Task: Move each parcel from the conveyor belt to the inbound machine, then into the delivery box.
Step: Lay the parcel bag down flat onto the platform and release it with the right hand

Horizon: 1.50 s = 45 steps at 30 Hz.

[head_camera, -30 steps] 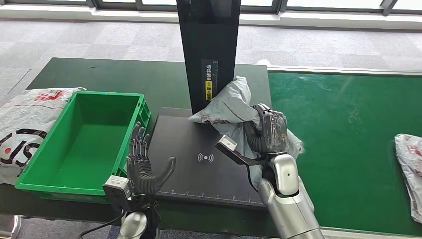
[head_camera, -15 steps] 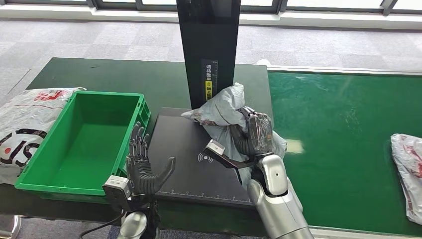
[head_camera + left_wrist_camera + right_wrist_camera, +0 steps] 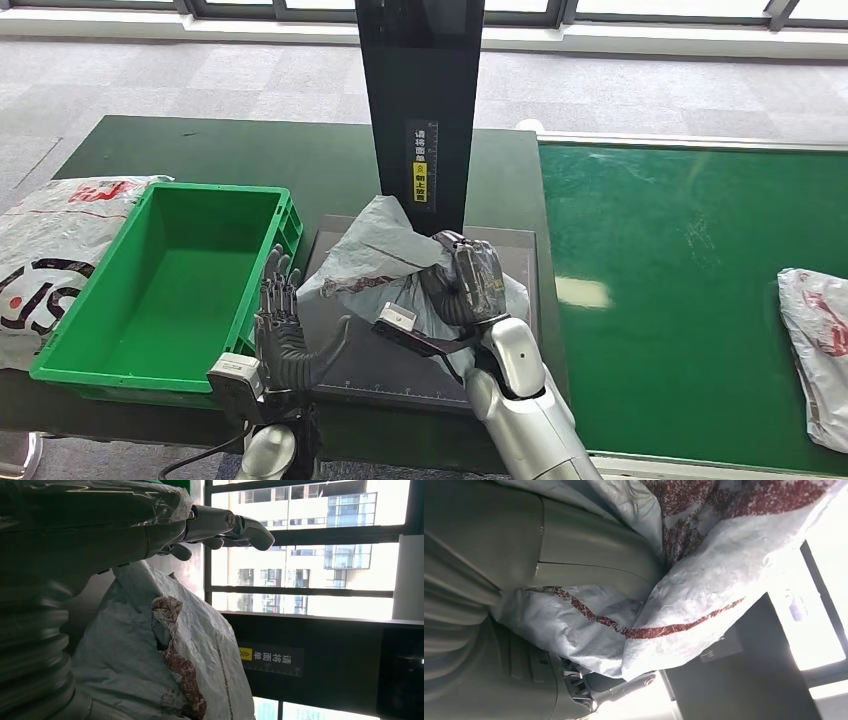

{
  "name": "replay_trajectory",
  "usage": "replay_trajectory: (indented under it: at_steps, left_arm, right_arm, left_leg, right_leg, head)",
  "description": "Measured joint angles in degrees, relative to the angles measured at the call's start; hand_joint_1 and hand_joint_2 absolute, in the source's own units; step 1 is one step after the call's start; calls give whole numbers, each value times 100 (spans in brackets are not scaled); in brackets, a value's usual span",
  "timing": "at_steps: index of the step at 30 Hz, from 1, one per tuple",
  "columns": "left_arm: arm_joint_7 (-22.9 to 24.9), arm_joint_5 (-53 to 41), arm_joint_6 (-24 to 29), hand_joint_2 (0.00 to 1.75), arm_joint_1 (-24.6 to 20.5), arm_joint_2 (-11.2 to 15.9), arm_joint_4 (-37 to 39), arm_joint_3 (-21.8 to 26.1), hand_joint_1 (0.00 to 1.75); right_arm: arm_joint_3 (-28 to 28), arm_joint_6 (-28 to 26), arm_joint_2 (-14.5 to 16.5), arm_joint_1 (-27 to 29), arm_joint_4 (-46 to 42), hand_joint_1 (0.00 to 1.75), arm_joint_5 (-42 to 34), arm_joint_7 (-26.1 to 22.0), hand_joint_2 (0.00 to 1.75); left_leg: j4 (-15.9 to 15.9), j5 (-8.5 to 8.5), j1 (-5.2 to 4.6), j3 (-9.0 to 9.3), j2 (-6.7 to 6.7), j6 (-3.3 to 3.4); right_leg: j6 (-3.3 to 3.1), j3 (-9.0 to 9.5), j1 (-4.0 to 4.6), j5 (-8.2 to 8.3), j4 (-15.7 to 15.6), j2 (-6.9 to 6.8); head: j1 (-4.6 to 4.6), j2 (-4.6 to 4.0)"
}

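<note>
My right hand (image 3: 465, 285) grips a crumpled grey plastic parcel (image 3: 370, 260) with dark red print and holds it over the black scanning plate (image 3: 515, 255) of the inbound machine, in front of its black column (image 3: 420, 90). In the right wrist view the parcel (image 3: 704, 580) bulges out of the right hand (image 3: 499, 570). My left hand (image 3: 290, 335) is open at the plate's front left corner, fingers spread, with the parcel's left edge close beside it. The left wrist view shows the parcel (image 3: 150, 670) just under the left hand (image 3: 100, 535). The green delivery box (image 3: 215, 190) stands left of the plate.
The green conveyor belt (image 3: 690, 280) runs to the right, with another white parcel (image 3: 815, 340) near its right end. A white bag with red and black print (image 3: 50, 250) lies left of the box. The dark table (image 3: 230, 150) carries the box and the machine.
My right hand has carried the grey parcel leftward from the belt's edge to over the scanning plate. The parcel on the belt has drifted slightly left. My left hand has stayed still.
</note>
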Motion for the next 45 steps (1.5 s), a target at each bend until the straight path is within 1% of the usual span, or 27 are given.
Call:
replay_trajectory:
  at_steps: [6, 10, 12, 16, 17, 21, 35, 37, 40, 43, 45]
  left_arm:
    - [-1, 0, 0, 175, 0, 0, 0, 0, 0]
    - [0, 0, 0, 175, -1, 0, 0, 0, 0]
    - [0, 0, 0, 175, -2, 0, 1, 0, 0]
    - [0, 0, 2, 175, -2, 0, 2, 0, 0]
    - [0, 9, 15, 175, -2, 0, 2, 0, 0]
    - [0, 84, 104, 175, -3, 2, 3, 0, 0]
    - [0, 0, 63, 175, -3, 0, 4, 0, 0]
    - [0, 0, 63, 175, -3, 0, 4, 0, 0]
    - [0, 0, 74, 175, -1, 0, 4, 0, 0]
    - [0, 0, 114, 175, 2, 1, -2, 0, 0]
    - [0, 3, 149, 175, 4, 2, -13, 0, 0]
  right_arm:
    - [35, 0, 19, -66, 224, 175, -39, 14, 175]
    - [37, 0, 19, -93, 325, 54, -13, 62, 175]
    - [37, 0, 19, -95, 360, 54, 18, 121, 175]
    - [32, -2, 19, -100, 387, 0, 34, 151, 175]
    - [30, -3, 19, -103, 391, 0, 38, 157, 175]
    - [8, -4, 19, -119, 427, 0, 50, 221, 0]
    - [-33, -4, 19, -166, 491, 0, -69, 227, 0]
    - [-36, -5, 19, -153, 472, 0, -77, 163, 0]
    - [-90, -9, 34, 3, 173, 0, -124, -202, 0]
    - [-272, -13, 138, 285, -494, 0, -379, -889, 0]
    - [-399, -14, 196, 448, -1021, 0, -710, -1314, 87]
  left_leg:
    - [1, 0, -1, 0, 0, 0]
    - [1, 0, -1, 1, 0, 0]
    - [1, 0, -1, 1, 0, 0]
    - [1, 0, 0, 2, 1, 0]
    - [1, 0, -1, 2, 1, 0]
    - [1, 0, -1, 4, 2, 0]
    - [1, 0, -1, 6, 4, 0]
    - [1, 0, -1, 7, 4, 0]
    - [1, 0, -1, 7, 3, 0]
    - [1, -1, -1, 6, 2, 0]
    - [1, -1, -1, 5, 1, 0]
  right_leg:
    - [0, 1, -1, 0, -1, 0]
    - [0, 0, 0, 0, -1, 0]
    - [0, -1, 0, 0, -1, 0]
    - [0, -1, 0, 0, -1, 1]
    - [0, -1, 0, 0, -1, 1]
    - [0, 0, 0, 0, -1, 2]
    - [0, 0, 0, 0, -1, 4]
    - [0, 0, 0, 0, -1, 4]
    - [0, 0, 0, 0, -1, 3]
    - [0, -2, 0, 0, -1, 4]
    - [0, -2, 0, 0, -1, 3]
  head:
    - [0, 0]
    - [0, 0]
    - [0, 0]
    - [0, 0]
    - [0, 0]
    - [0, 0]
    - [0, 0]
    - [0, 0]
    - [0, 0]
    - [0, 0]
    - [0, 0]
